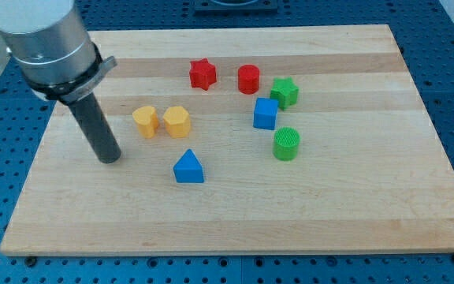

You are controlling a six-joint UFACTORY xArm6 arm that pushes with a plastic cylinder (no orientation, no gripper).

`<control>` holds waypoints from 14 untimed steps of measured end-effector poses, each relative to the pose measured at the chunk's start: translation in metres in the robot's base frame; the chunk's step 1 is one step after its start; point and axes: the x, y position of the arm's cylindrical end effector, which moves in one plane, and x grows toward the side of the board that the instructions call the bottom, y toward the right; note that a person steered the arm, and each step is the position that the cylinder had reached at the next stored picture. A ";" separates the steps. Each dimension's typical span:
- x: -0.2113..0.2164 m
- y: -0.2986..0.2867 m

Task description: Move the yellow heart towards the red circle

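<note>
The yellow heart (145,121) sits left of centre on the wooden board, with a yellow hexagon (176,121) just to its right. The red circle (248,79) stands toward the view's top, right of centre. My tip (109,158) rests on the board, below and to the left of the yellow heart, a short gap away and not touching it. The rod rises from it toward the view's top left.
A red star (202,74) stands left of the red circle. A green star (284,92), a blue cube (265,114) and a green cylinder (287,144) sit to the right. A blue triangle (188,167) lies below the yellow blocks. The board's left edge (34,166) is near my tip.
</note>
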 end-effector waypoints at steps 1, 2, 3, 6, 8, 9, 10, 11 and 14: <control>-0.005 0.013; -0.024 0.015; -0.039 0.020; -0.065 0.038; -0.092 0.010; -0.099 0.014; -0.091 0.031; -0.090 0.059; -0.090 0.124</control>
